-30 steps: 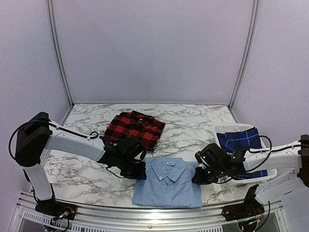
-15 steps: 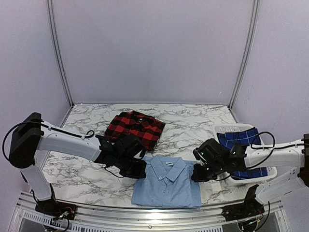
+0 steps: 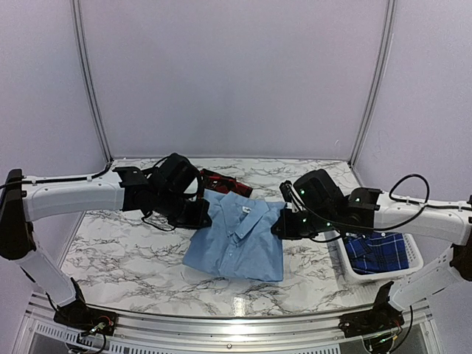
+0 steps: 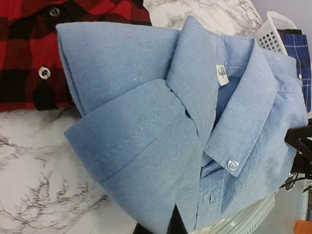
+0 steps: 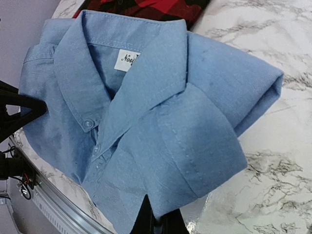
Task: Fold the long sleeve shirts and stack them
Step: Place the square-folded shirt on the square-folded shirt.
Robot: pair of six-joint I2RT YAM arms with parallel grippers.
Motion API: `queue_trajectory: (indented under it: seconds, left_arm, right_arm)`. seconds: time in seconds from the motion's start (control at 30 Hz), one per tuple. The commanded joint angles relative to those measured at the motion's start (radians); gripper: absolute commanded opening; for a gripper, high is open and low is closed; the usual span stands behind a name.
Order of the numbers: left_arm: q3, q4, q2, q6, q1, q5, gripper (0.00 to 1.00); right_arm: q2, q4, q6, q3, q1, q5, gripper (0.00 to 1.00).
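The left gripper (image 3: 200, 214) is clamped on one shoulder of the blue shirt (image 3: 240, 237), and the right gripper (image 3: 285, 225) is clamped on the other shoulder, so the folded shirt hangs between them at the centre of the top view. Its collar end is raised and points to the back of the frame. Its lower edge sits low over the table (image 3: 118, 252); I cannot tell whether it touches. In each wrist view the dark fingers pinch the cloth together at the bottom edge of the frame, with the folded sleeve just above them. The collar lies open, showing a white label (image 5: 126, 61) inside and a buttoned collar tip.

The red shirt (image 3: 226, 181) lies on the table behind the blue shirt, at upper centre, mostly hidden by it and by the left arm. The plaid shirt (image 3: 377, 252) lies in a white basket (image 3: 361, 279) at the lower right, under the right arm and well apart from the other two
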Motion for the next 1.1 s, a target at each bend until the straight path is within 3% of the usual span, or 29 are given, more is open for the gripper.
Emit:
queue_trajectory:
  seconds: [0.0,0.27,0.5,0.77,1.07]
  left_arm:
    - [0.082,-0.099,-0.029,0.119,0.086,-0.007,0.0]
    - [0.294,-0.15,0.103,0.267,0.297,0.086,0.0]
    - [0.48,-0.165,0.261,0.318,0.44,0.177,0.0]
    - [0.588,-0.167,0.389,0.342,0.498,0.199,0.0]
    - [0.651,-0.17,0.497,0.337,0.522,0.152,0.0]
  right_arm:
    - [0.082,0.078,-0.055,0.149,0.005,0.042,0.0]
    - [0.322,0.191,-0.132,0.439,-0.044,0.052,0.0]
    - [0.525,0.269,-0.131,0.558,-0.129,-0.039,0.0]
    - [0.682,0.308,-0.11,0.644,-0.175,-0.099,0.0]
    - [0.745,0.308,-0.114,0.641,-0.199,-0.102,0.0]
